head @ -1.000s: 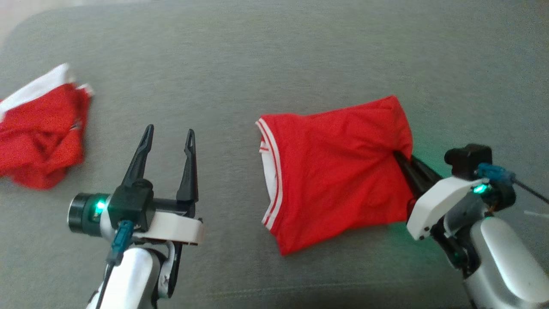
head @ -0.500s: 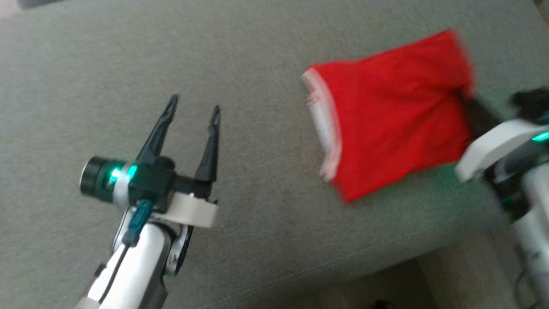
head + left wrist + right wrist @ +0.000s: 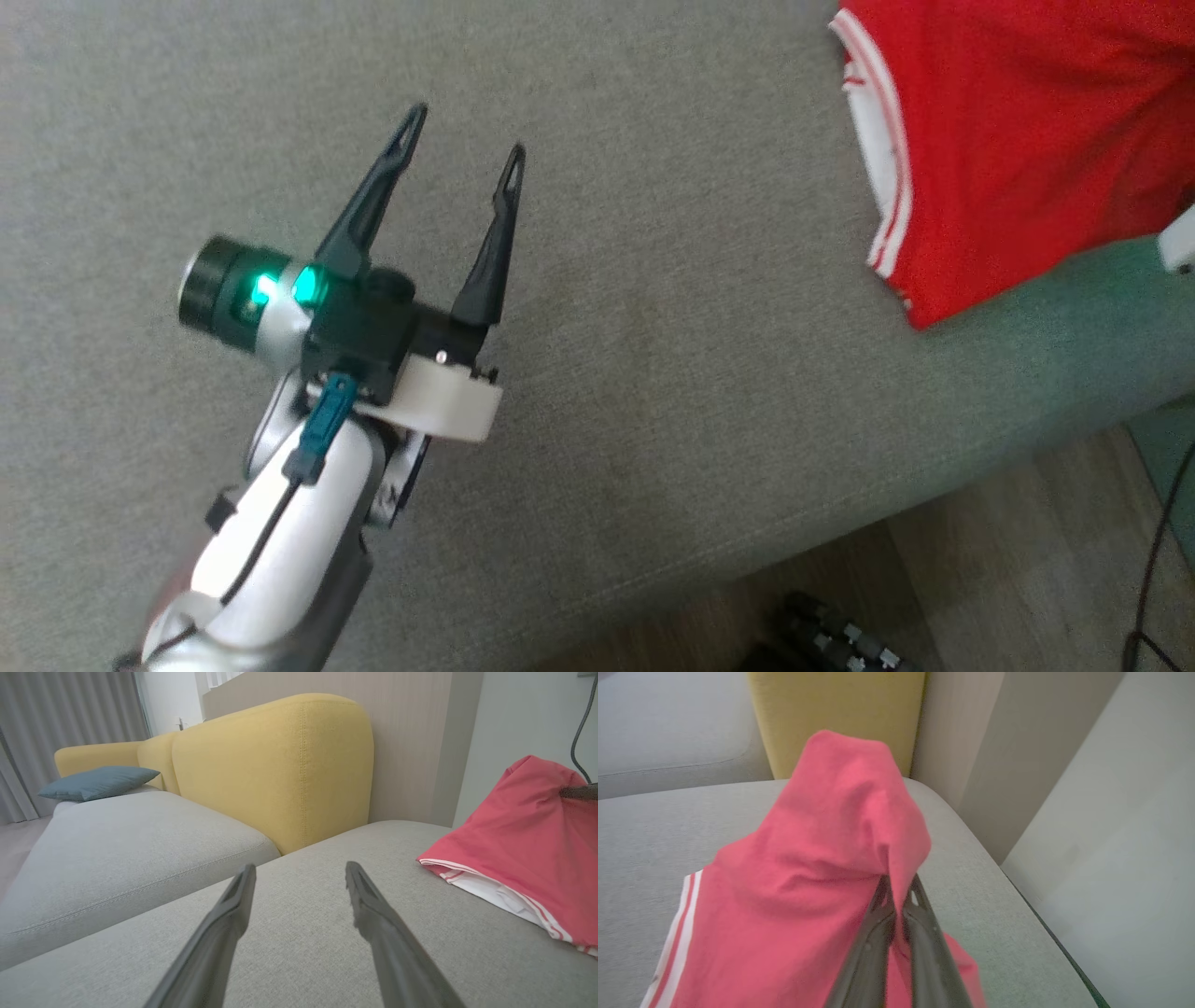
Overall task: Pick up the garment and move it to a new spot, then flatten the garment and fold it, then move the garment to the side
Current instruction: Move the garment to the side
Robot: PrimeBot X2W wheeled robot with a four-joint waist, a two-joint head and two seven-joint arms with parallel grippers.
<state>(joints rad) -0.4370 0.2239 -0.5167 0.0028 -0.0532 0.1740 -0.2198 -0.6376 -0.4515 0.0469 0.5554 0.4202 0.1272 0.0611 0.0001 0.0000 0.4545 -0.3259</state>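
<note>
Sofa (image 3: 653,373) | garment (image 3: 1027,140) — hem (image 3: 882,159) facing left (right gripper (image 3: 900,890) pinches opposite edge)

Living room, yellow sofa (image 3: 280,765), blue cushion (image 3: 98,781), curtains (image 3: 70,709)

Garment (image 3: 1018,140) on the sofa seat (image 3: 653,373), right of the left gripper (image 3: 467,131), backrest (image 3: 280,765) behind

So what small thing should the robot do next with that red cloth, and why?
Probably lower the right end effector a little and open it. It is shut on a raised fold of the red garment with white striped trim, whose rest lies on the grey fabric sofa cushion, near its end. The left end effector hovers open, apart from the garment.
</note>
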